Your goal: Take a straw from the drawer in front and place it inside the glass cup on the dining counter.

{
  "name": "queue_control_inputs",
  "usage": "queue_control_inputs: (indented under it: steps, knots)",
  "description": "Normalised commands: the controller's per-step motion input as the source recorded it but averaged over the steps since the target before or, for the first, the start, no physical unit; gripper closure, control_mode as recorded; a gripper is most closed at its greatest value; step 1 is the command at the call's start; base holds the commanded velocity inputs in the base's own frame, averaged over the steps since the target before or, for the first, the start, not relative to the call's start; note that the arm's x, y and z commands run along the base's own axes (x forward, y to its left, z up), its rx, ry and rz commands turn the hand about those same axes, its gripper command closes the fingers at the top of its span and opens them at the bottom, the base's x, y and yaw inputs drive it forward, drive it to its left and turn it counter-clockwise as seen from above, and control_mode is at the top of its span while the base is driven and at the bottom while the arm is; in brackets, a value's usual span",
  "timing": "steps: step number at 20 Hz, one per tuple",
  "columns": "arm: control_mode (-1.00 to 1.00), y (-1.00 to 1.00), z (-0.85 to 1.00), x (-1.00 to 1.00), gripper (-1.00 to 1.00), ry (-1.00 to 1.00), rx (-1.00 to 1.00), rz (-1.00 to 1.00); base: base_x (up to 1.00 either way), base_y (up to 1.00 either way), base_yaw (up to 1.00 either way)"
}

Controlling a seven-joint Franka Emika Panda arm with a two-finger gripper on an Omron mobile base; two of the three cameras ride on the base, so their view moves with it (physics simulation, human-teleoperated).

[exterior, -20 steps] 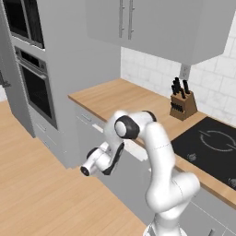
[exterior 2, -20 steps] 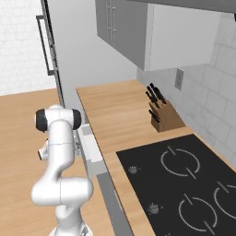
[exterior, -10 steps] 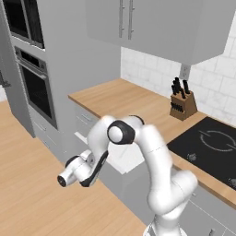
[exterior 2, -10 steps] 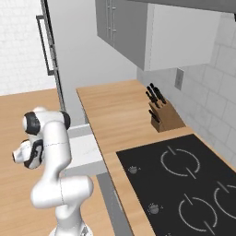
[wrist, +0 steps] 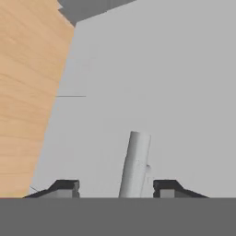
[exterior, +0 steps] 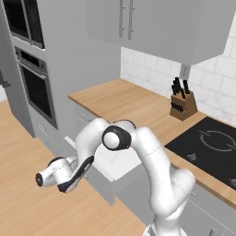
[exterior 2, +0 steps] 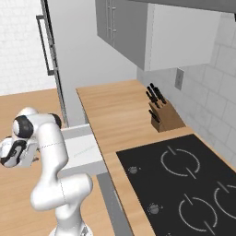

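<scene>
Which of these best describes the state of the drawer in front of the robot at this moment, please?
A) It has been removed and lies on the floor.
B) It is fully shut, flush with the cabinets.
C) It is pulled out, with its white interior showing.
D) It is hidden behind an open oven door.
C: the drawer stands pulled out from the cabinet front below the wood counter, its white interior showing beside the arm.

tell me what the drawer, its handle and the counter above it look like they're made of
Drawer: smooth light-grey panels with a white inside, probably painted board; no grain shows. Handle: a slim pale grey bar with a soft sheen, likely brushed metal; it stands between the parted fingertips of the gripper. Counter: warm tan with fine streaks, apparently matte wood or wood laminate.
</scene>
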Motion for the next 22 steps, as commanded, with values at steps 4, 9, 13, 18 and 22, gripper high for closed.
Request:
queue_control_inputs:
  steps: [4, 9, 13, 18, 22]
  knots:
    - [-1.0, 0.03, 0.71, -0.65, -1.0, 0.5, 0.43, 0.0, 0.0, 0.0, 0.0]
    - [-1.0, -0.53, 1.0, -0.5, -1.0, 0.14, 0.38, -0.02, 0.0, 0.0, 0.0]
    - [-1.0, -0.99, 1.0, -0.06, -1.0, 0.06, 0.3, -0.09, 0.0, 0.0, 0.0]
    - [-1.0, -0.96, 0.99, 0.21, -1.0, 0.12, 0.25, -0.11, 0.0, 0.0, 0.0]
    - [-1.0, -0.62, 0.38, 0.51, -1.0, 0.18, 0.14, -0.08, 0.0, 0.0, 0.0]
